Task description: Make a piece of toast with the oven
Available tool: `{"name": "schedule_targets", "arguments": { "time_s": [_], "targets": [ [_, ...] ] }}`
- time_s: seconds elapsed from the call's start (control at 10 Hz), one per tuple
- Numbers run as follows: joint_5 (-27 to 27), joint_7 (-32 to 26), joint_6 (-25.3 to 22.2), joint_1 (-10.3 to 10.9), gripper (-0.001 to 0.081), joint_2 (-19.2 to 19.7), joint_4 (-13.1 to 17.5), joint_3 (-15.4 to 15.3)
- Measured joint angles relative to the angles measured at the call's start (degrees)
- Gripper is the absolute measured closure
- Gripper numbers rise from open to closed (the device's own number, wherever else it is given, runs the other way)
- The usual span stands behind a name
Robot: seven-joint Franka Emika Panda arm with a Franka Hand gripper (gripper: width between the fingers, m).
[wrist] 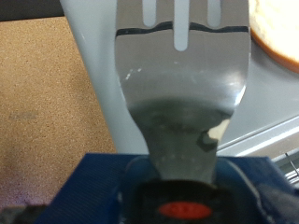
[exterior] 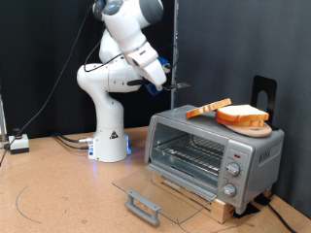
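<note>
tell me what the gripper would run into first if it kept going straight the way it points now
Probably the piece of toast. The gripper holds a spatula whose blade reaches toward the exterior view's right, with its tip empty and the slice resting on the oven top. Beyond it sits the stack of slices; depth is unclear.

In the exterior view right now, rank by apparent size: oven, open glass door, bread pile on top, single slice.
1. oven
2. glass door, folded down flat; nearer the camera, so its size is flattered
3. bread pile
4. piece of toast, seen nearly edge-on on the oven top, so this last ranking is unsure
</note>
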State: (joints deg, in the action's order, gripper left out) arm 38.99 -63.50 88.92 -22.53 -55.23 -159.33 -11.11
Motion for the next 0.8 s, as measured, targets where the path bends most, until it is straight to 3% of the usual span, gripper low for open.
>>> {"name": "schedule_targets", "arguments": {
  "time_s": [0.3, 0.5, 0.8],
  "targets": [
    [0.5, 0.9, 3.6, -1.3, 0.0339, 0.0, -0.5, 0.1],
    [0.3, 2.3, 8.7, -5.3, 0.0339, 0.1, -1.2, 1.0],
    [-9.6, 2.4, 6.4, -11.0, 0.0339, 2.6, -0.1, 2.6]
  ]
}}
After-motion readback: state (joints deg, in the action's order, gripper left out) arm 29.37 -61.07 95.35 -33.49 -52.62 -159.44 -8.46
